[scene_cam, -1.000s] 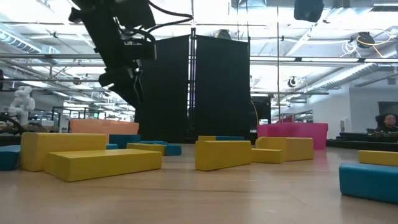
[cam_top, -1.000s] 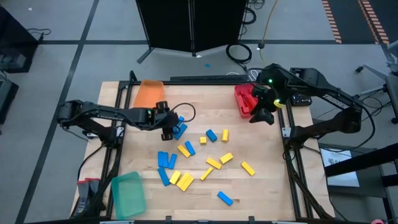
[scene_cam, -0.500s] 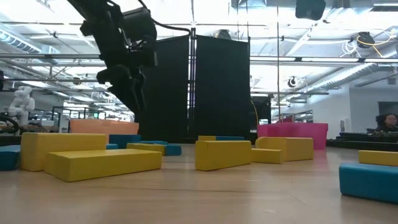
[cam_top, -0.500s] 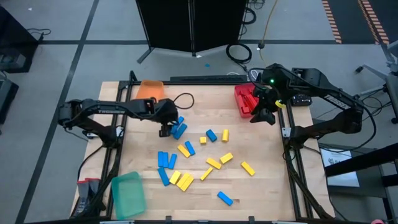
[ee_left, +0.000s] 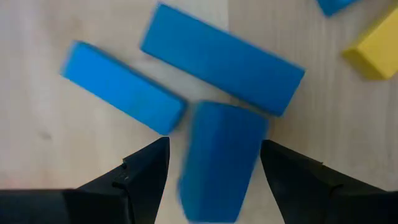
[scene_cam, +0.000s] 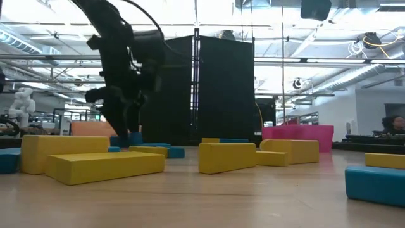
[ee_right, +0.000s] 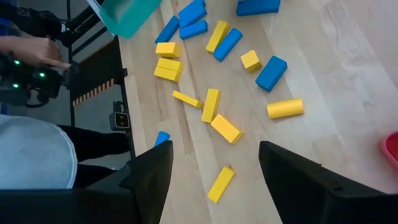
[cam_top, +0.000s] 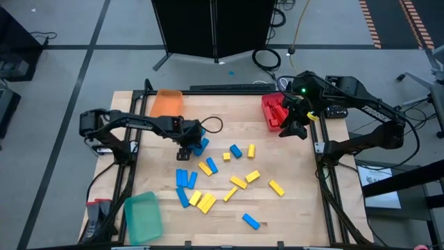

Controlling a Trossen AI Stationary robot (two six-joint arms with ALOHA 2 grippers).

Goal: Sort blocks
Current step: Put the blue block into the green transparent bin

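Several blue and yellow blocks (cam_top: 229, 173) lie flat and scattered on the wooden table. My left gripper (cam_top: 185, 147) is low over a cluster of three blue blocks (cam_top: 200, 143) at the centre left. It points steeply down and is open, with its fingers either side of one blue block (ee_left: 221, 158). Whether they touch it, I cannot tell. My right gripper (cam_top: 294, 129) hangs open and high at the far right beside the red tray (cam_top: 272, 111), with nothing between its fingers (ee_right: 214, 180).
An orange tray (cam_top: 166, 103) sits at the far left corner and a green tray (cam_top: 143, 215) at the near left corner. In the right wrist view, a person's hand (ee_right: 37, 53) and light clothing (ee_right: 31, 155) show beyond the table's edge.
My left gripper has come down toward the blue block cluster and tipped to point more steeply down, turning a little about its own axis. Its fingers stay open. The blocks have not moved.
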